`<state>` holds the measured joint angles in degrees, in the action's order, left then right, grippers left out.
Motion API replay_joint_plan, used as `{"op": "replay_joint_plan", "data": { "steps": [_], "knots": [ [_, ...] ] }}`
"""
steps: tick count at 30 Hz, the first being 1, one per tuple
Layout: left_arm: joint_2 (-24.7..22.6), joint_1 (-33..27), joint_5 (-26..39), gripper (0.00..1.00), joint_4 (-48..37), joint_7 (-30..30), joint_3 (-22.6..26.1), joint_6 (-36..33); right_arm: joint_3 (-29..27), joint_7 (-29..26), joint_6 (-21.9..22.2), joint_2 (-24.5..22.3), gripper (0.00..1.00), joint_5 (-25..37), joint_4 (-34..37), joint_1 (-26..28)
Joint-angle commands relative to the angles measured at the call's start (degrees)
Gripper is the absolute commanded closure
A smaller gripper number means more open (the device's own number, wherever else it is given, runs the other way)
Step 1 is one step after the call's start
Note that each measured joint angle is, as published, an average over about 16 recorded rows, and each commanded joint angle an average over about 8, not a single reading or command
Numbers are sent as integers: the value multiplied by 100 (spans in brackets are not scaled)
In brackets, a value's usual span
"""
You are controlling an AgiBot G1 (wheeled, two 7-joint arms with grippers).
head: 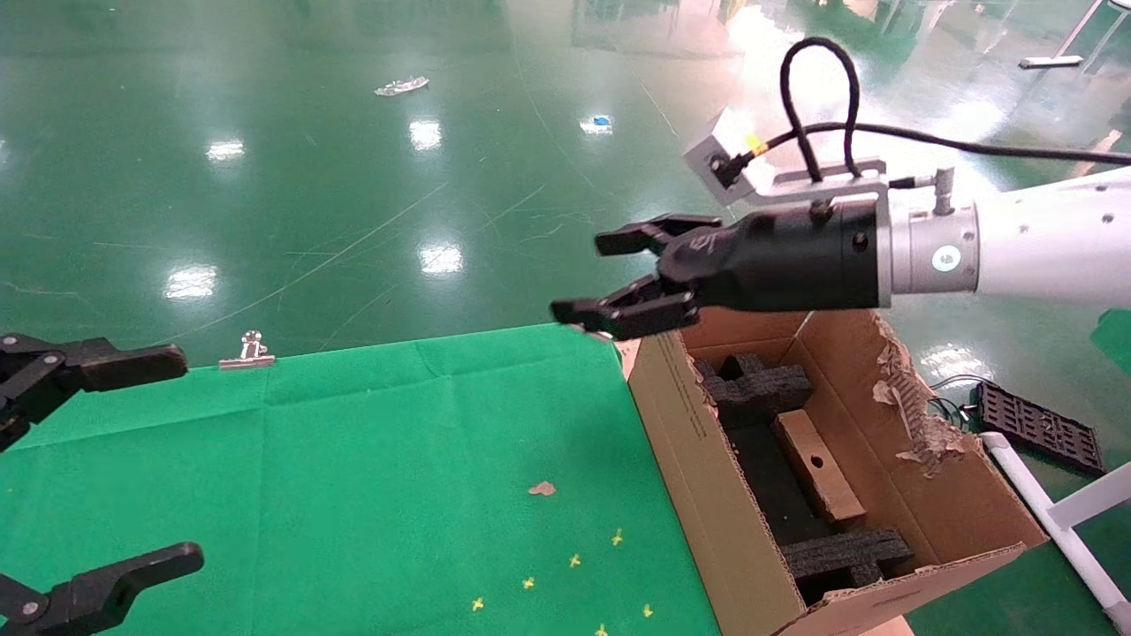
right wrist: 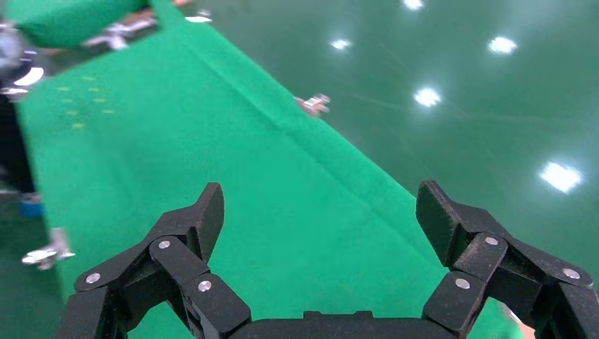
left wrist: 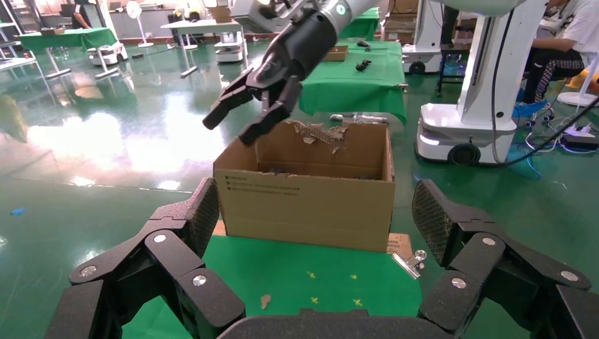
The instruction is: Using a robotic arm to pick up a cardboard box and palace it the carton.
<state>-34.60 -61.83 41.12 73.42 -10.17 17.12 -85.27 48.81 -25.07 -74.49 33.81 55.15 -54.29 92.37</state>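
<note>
The robotic arm [head: 1043, 238] reaches in from the right. Its black right gripper [head: 583, 276] is open and empty, hovering above the far left corner of the carton [head: 689, 459], over the table's edge. It also shows in the left wrist view [left wrist: 229, 128] above the carton [left wrist: 304, 205]. The cardboard box [head: 817, 464] lies inside the carton on black foam, between two black foam inserts [head: 760, 384]. In the right wrist view the right gripper [right wrist: 319, 212] has only green cloth between its fingers. My left gripper [head: 181, 458] is open and empty at the table's left edge, facing the carton [left wrist: 314, 212].
The green cloth table [head: 353, 459] carries a metal binder clip [head: 249, 351] at its far edge, a cardboard scrap [head: 542, 488] and yellow cross marks. The carton's right flap [head: 910, 397] is torn. A black grid piece [head: 1038, 424] and white frame legs [head: 1060, 521] stand right of the carton.
</note>
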Motion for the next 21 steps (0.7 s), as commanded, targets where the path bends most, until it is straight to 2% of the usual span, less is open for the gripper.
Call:
{"op": "replay_joint_plan", "data": {
  "steps": [1,21],
  "knots": [
    [0,0,0,0,0,0,1,0,-241,105,-82,9,0,-98,-142,-226],
    [3,-1,-4,0,0,3,6,3,-2617,1142,-894,97,0,-1061,-1539,-2458]
  ]
}}
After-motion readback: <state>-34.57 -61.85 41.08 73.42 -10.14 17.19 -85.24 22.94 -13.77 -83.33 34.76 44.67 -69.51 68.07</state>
